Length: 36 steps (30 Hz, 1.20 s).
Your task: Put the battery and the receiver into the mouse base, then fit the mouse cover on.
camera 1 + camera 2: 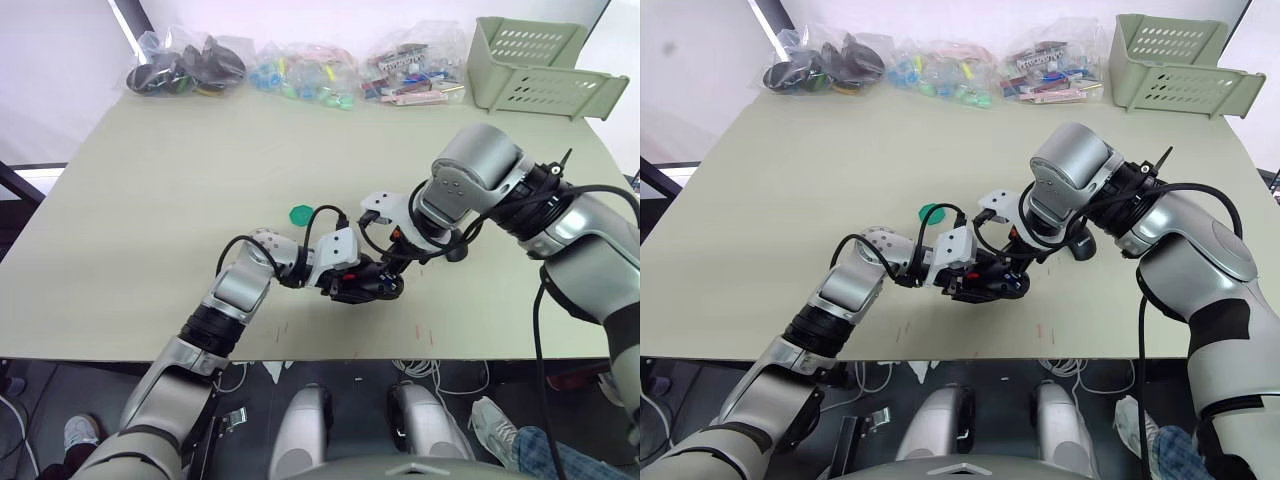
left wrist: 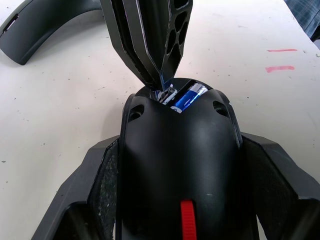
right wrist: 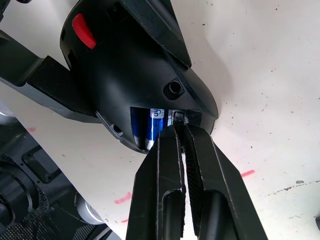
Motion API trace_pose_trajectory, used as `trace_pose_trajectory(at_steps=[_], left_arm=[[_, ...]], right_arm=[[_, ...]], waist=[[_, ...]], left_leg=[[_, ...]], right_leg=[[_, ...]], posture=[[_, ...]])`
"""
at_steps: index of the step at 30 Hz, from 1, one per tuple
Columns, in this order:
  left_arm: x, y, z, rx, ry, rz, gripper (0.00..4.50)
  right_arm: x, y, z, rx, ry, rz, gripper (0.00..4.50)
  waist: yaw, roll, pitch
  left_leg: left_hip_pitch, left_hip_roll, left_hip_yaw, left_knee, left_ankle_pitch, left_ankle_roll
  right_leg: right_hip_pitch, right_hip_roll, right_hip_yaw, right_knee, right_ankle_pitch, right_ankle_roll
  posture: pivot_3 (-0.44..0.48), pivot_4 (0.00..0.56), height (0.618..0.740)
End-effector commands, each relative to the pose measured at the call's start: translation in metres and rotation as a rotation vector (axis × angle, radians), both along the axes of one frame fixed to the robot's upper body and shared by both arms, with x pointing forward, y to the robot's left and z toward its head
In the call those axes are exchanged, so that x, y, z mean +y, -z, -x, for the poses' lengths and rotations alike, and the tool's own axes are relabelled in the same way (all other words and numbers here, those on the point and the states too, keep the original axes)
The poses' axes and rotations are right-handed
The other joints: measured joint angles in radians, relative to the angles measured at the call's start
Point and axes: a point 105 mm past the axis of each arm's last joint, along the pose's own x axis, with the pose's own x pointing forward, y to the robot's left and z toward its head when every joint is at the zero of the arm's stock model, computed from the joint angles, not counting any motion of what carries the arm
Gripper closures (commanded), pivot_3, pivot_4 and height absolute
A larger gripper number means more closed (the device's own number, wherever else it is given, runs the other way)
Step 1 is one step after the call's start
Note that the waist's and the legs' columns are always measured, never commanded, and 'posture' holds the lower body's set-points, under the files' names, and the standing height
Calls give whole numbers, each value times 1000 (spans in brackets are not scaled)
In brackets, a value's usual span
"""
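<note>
- Near the surface's (image 1: 120,200) front edge: left end effector (image 2: 180,165) clamps the mouse base (image 2: 175,150) at both sides.
- Battery (image 2: 189,96) lies in the base's recess.
- Right end effector (image 3: 180,131), fingers pressed together, tips inside the recess beside the battery.

Silver jointed arms, looped black cables, white wrist housings, black two-fingered claws.

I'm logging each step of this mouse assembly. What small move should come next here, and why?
Probably press the right pincer a little deeper, seating the small piece at its tips beside the battery. The left pincer grips the mouse base, the battery already lies in its recess, and the mouse cover waits on the table.
</note>
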Motion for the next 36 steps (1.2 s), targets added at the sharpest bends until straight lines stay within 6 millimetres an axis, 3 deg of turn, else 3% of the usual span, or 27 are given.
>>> trace_pose_trajectory(at_steps=[1, 34, 36], left_arm=[[-7, -4, 0, -26, 1, 22, 1458], [-8, -2, 0, -17, -21, 35, 1458], [-8, -1, 0, -15, -22, 36, 1512]], right_arm=[[1, 16, 6, 27, -13, 26, 4500], [9, 25, 21, 2, -92, 5, 4500], [7, 21, 19, -8, -86, 2, 3822]], waist=[[0, 0, 0], [-1, -1, -13], [-1, -1, -13]], left_leg=[[0, 0, 0, 0, 0, 0], [1, 0, 0, 0, 0, 0], [1, 0, 0, 0, 0, 0]], right_leg=[[0, 0, 0, 0, 0, 0], [1, 0, 0, -1, 0, 0], [1, 0, 0, -1, 0, 0]], posture=[[0, 150, 740], [0, 150, 740], [0, 150, 740]])
